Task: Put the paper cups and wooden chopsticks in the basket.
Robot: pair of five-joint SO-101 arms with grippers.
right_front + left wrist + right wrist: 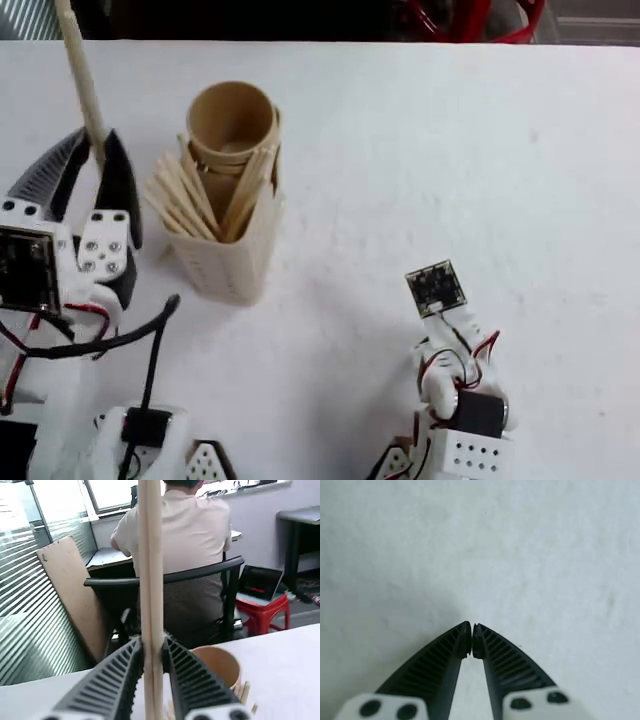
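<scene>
A cream basket [232,258] stands left of the table's middle, holding a brown paper cup [231,122] and several wooden chopsticks [190,198]. My left gripper [98,155] is just left of the basket, shut on a pair of wooden chopsticks [82,75] that stick up past its fingers [185,672]. In the left wrist view the chopsticks [150,580] run straight up between the jaws, with the cup [220,664] beyond them. My right gripper [471,640] is shut with nothing in it, close above the bare white table [530,550]. The right arm [455,400] is folded at the front right.
The white table [450,150] stretches open to the right of the basket and behind it. Cables [110,340] loop over the left arm's base at the front left. A chair [165,600] with a seated person stands beyond the table's far edge.
</scene>
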